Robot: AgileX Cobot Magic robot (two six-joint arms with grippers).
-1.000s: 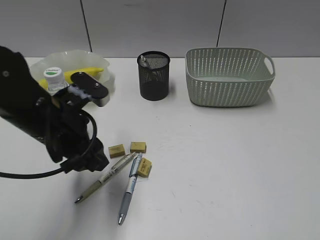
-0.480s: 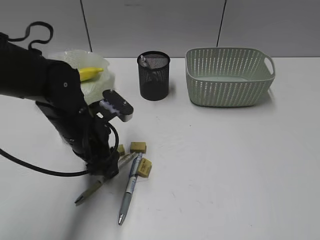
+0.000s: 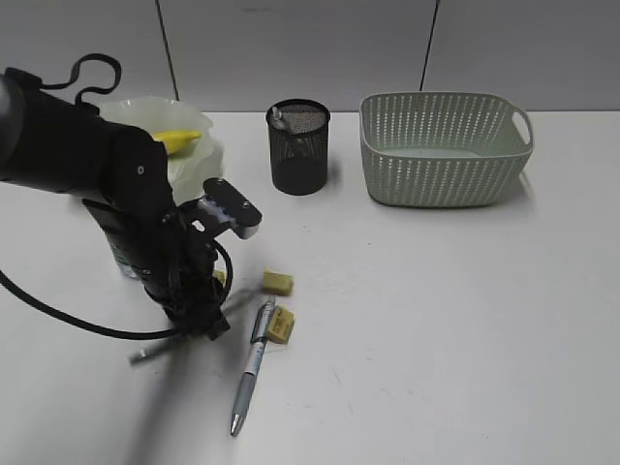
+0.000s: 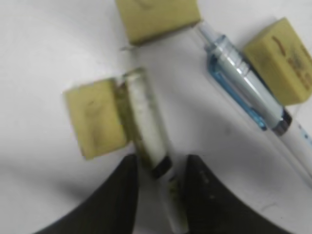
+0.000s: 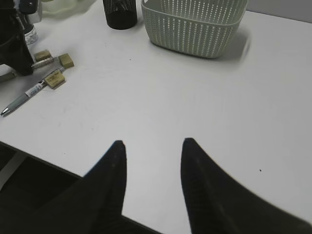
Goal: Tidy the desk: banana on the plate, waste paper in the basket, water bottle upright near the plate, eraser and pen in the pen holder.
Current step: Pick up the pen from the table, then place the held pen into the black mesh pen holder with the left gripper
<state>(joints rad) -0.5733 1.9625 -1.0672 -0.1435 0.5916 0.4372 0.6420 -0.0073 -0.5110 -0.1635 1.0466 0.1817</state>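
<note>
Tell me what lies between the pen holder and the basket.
Nothing: in the exterior view the table is bare between the pen holder and the basket; they stand apart.

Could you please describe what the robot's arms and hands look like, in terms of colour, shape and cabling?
The left arm is bulky, matte black and rounded, with a black cable looping above it and another trailing below. A black block with a pale patch sits near its wrist. Both the left hand and right hand have two smooth, black, tapering fingers.
</note>
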